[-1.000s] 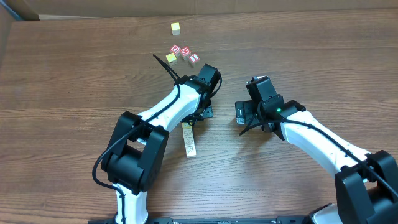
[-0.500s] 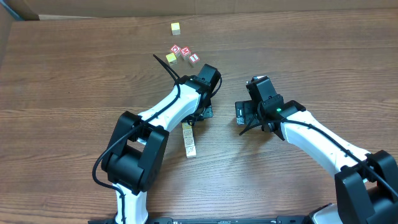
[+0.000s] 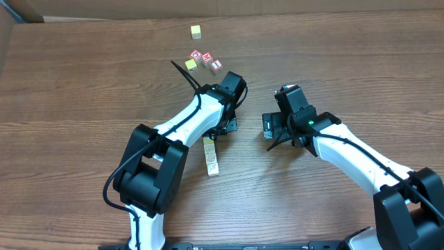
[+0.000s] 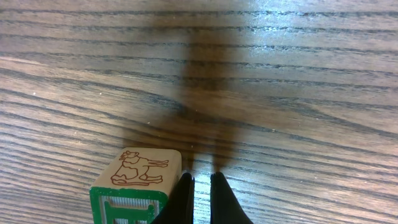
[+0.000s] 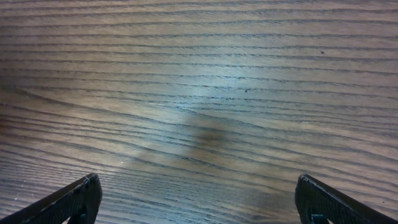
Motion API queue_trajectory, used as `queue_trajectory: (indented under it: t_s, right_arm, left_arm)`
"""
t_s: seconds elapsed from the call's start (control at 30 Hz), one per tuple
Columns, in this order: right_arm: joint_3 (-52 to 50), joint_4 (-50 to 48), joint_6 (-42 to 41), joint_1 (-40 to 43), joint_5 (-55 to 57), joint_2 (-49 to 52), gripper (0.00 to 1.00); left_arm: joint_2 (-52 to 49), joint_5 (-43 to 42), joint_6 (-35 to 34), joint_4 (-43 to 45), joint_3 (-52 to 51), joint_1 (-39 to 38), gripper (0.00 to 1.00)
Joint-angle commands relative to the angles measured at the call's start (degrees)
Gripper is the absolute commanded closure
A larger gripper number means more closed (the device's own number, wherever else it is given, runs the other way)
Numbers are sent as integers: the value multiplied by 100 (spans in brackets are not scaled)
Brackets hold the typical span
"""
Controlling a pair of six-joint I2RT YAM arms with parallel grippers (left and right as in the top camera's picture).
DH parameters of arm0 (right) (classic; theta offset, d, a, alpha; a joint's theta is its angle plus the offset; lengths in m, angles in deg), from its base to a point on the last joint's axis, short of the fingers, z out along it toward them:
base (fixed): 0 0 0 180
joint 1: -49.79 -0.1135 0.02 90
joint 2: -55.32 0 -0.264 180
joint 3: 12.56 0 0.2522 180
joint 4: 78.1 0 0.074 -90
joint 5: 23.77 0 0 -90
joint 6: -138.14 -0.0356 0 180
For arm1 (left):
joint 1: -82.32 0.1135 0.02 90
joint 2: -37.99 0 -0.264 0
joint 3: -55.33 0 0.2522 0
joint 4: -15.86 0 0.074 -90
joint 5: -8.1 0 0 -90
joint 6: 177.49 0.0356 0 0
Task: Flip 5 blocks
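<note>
Nothing moved — block (image 4: 138, 180) just beside left gripper (image 4: 201, 182).

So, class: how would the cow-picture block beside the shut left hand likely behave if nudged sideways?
The cow block looks like solid wood, so probably rigid and light. Its flat faces suggest sliding, not rolling. Sitting squarely on the table, it likely tips only if pushed high.

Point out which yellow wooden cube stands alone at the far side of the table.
The small yellow wooden cube nearest the far edge stands alone; the other yellow cube sits clustered with three red-faced cubes.
</note>
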Motion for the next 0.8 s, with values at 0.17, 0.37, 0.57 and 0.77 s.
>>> queue_trajectory:
  t_s: [0.17,0.37,0.57,0.77]
  right_arm:
    - [35,-31,39,31,57,-118,0]
    - [35,-31,39,31,57,-118,0]
    - [35,-31,39,31,57,-118,0]
    - [35,-31,39,31,57,-118,0]
  left_arm:
    - [-74,-210,243,-22,-52,125,96]
    - [-74,-205,245,-28,-52,122,96]
    - [-74,-245,245,-9,-52,122,96]
    - [-72,-411,304,31,52,122,96]
